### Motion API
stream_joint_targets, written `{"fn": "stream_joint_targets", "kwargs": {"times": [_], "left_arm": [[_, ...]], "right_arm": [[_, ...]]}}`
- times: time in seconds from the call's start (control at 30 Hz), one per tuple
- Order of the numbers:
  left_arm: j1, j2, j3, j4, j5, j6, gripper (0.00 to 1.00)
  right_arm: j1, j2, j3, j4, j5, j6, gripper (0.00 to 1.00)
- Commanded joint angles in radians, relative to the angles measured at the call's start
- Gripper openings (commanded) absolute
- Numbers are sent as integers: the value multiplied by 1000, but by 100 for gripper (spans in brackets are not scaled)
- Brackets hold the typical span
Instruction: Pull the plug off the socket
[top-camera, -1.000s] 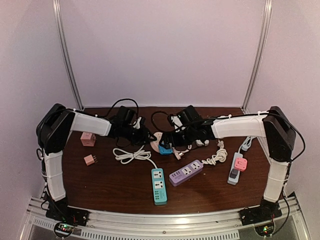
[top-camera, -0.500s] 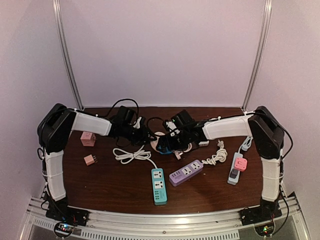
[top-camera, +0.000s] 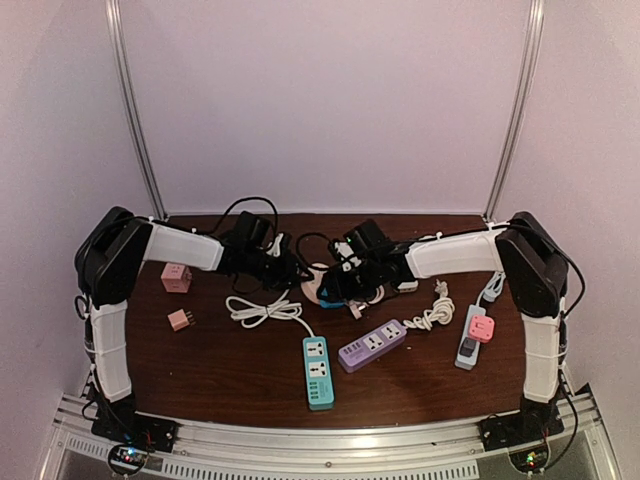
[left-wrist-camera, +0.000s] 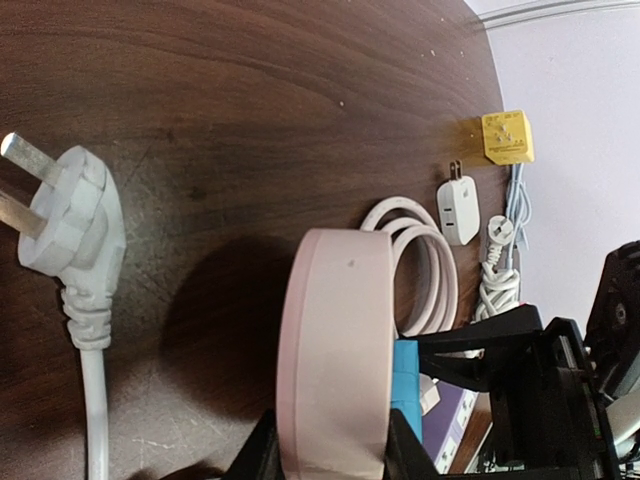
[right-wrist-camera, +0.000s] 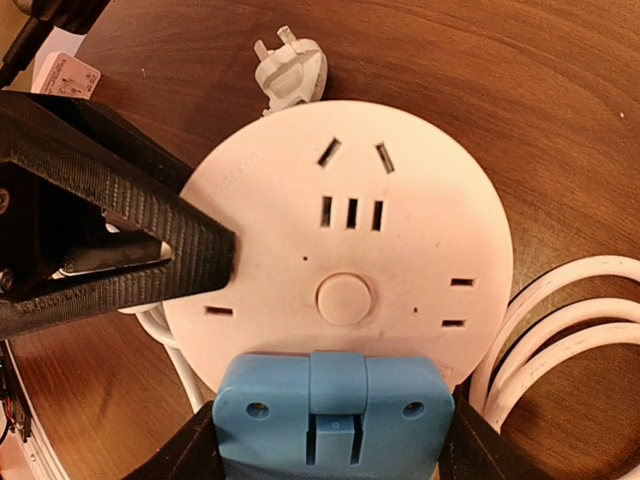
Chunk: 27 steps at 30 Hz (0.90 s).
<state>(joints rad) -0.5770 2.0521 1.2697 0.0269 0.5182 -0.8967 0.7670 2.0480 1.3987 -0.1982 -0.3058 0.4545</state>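
Observation:
A round pink socket (top-camera: 313, 281) lies mid-table with a blue plug (top-camera: 330, 298) in its near rim. In the right wrist view the socket (right-wrist-camera: 345, 240) faces the camera, and the blue plug (right-wrist-camera: 330, 415) sits at its lower edge. My right gripper (right-wrist-camera: 330, 445) is shut on the plug's two sides. In the left wrist view the socket (left-wrist-camera: 335, 340) shows edge-on, and my left gripper (left-wrist-camera: 330, 455) is shut on its rim. The blue plug (left-wrist-camera: 405, 385) shows just behind it. One left finger (right-wrist-camera: 120, 245) presses the socket's left edge.
A teal power strip (top-camera: 319, 372), a purple strip (top-camera: 372, 345) and a grey strip with a pink adapter (top-camera: 473, 335) lie in front. Two pink cube adapters (top-camera: 176, 277) are at the left. White cables (top-camera: 262, 310), a loose white plug (left-wrist-camera: 70, 225) and a yellow adapter (left-wrist-camera: 507, 137) lie around.
My right arm has swung left and its gripper has closed in on the blue plug at the socket. My left gripper has stayed on the socket.

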Motion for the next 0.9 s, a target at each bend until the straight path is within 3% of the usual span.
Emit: {"fn": "stream_joint_targets", "kwargs": {"times": [0.0,0.2,0.87], "left_arm": [[6,76,-7,-173,-226,85,0],[6,87,-4,-226,-307,126,0],[6,138,12,-269,-352,140,0]], "right_arm": [[-4,-51,-6,57,8,14,38],[-11,-94,-15,78,18,23,36],[1,-162,-12,-9,157,-74,35]]}}
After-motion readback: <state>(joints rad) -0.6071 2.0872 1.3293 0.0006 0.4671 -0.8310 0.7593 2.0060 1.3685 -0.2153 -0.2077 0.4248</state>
